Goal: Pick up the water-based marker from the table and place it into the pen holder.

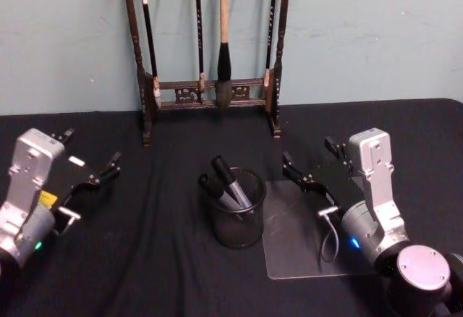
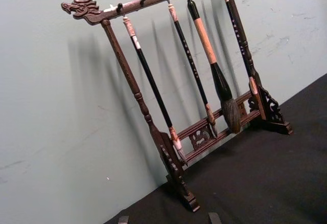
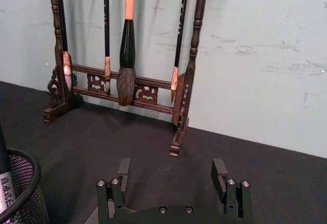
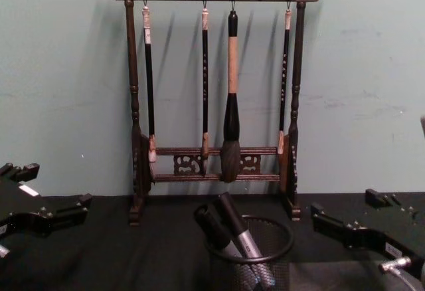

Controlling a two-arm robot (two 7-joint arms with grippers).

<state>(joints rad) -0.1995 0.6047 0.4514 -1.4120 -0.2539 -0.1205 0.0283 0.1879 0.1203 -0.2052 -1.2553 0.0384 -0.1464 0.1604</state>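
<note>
The pen holder (image 1: 233, 229), a round black mesh cup, stands at the middle of the black table (image 1: 166, 259). Two grey markers with black caps (image 1: 230, 183) lean inside it, also visible in the chest view as markers (image 4: 232, 231) in the pen holder (image 4: 282, 241). My left gripper (image 1: 92, 148) hovers open to the left of the cup, holding nothing. My right gripper (image 1: 309, 150) hovers open to the right of it, also with nothing in it. The right wrist view shows the right gripper (image 3: 171, 170) with its fingers spread and the cup's rim (image 3: 31, 180) beside it.
A tall dark wooden brush rack (image 1: 210, 93) with several hanging brushes stands at the back against the wall. A clear plastic sheet (image 1: 296, 241) lies on the cloth under the right arm.
</note>
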